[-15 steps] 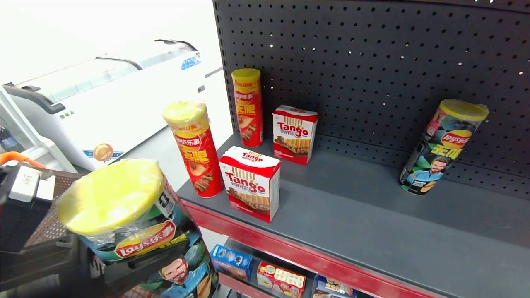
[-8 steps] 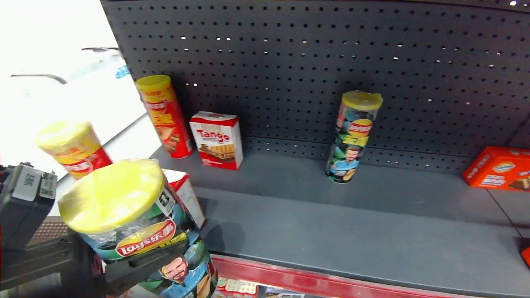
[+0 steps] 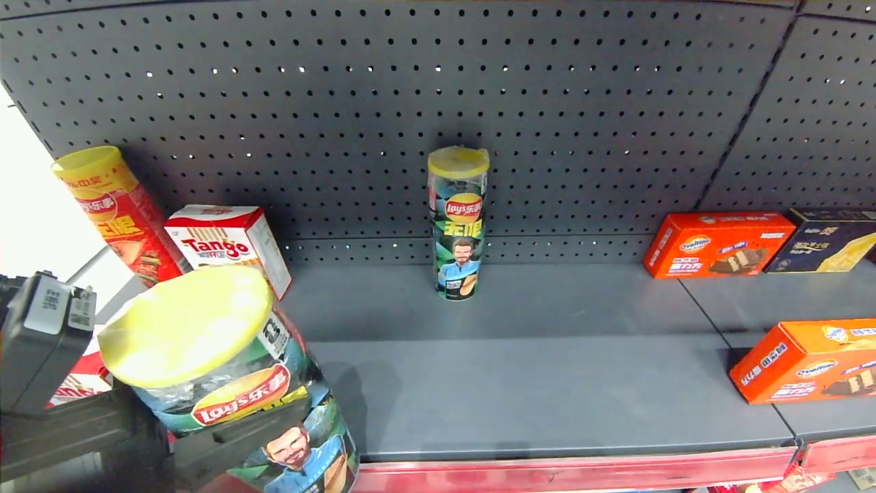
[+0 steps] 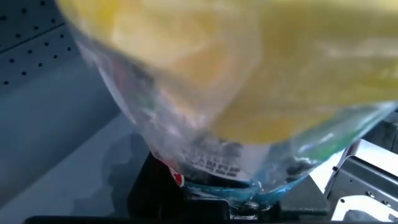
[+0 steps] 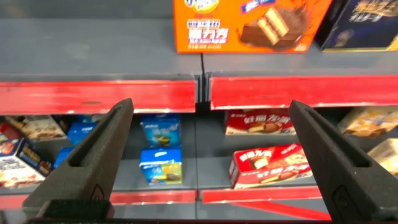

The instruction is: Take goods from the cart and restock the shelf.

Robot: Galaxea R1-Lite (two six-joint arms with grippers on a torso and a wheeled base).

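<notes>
The left tool (image 3: 229, 430) is clamped on a can (image 3: 205, 342), held low at the front left corner of the shelf (image 3: 547, 383). The can leans slightly, with its yellow lid up. The right tool (image 5: 211, 107) is spread wide apart and faces the shelf's red edge (image 5: 99, 96). A second can (image 3: 457, 226) stands upright mid-shelf against the back panel (image 3: 342, 103).

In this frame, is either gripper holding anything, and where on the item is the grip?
The left gripper holds a yellow-lidded chip can, its fingers across the can's body below the lid. The right gripper is open and empty.
</notes>
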